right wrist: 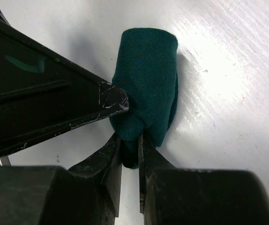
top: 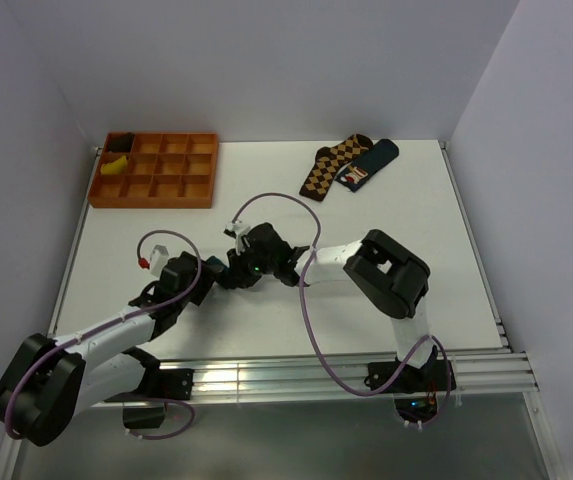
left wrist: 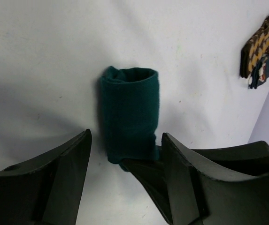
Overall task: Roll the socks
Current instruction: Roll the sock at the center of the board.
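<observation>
Our right claw (right wrist: 130, 145) pinches the roll (right wrist: 148, 65) at its end, we think against unwinding; left claw (left wrist: 125, 138) gapes astride it, gripping nothing.

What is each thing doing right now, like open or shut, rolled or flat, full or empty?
teal sock, rolled up.
right hand, shut on the roll's end.
left hand, open, a finger each side of the roll.
brown checked socks, flat, unrolled.
dark patch sock, flat, unrolled.
orange tray, mostly empty; a yellow thing and a dark thing in its far-left corner.
</observation>
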Action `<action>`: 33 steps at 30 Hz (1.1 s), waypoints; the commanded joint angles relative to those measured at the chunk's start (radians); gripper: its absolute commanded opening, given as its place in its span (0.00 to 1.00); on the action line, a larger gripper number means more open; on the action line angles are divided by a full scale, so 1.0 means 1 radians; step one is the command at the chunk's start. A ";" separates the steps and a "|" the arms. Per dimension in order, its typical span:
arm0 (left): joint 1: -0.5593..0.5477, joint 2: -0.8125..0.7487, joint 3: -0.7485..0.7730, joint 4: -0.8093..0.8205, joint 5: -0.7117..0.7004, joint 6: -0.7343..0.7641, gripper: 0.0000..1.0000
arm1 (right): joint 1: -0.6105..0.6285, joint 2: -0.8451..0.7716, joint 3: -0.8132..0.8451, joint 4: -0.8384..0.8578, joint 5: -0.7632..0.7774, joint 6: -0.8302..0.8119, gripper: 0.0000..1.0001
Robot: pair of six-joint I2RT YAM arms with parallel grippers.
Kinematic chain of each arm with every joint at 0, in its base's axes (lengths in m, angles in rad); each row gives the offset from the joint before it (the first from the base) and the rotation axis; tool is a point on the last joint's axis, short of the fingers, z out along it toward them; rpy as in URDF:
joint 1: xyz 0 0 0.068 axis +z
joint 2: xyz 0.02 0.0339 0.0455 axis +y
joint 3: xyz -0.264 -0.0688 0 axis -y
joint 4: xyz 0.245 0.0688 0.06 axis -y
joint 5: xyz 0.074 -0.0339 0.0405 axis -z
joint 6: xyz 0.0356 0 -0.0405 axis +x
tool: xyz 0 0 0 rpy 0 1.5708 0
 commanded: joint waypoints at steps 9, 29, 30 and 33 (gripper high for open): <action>0.004 0.026 0.006 0.109 -0.054 0.029 0.67 | 0.002 0.078 -0.029 -0.198 0.019 -0.004 0.00; 0.004 0.254 0.061 0.140 0.002 0.075 0.62 | -0.003 0.093 -0.027 -0.180 -0.029 0.012 0.00; 0.006 0.262 0.061 0.134 0.004 0.075 0.64 | -0.007 0.094 -0.032 -0.172 -0.058 0.028 0.00; 0.004 0.268 0.066 0.115 0.012 0.080 0.67 | -0.033 0.109 -0.048 -0.123 -0.134 0.073 0.00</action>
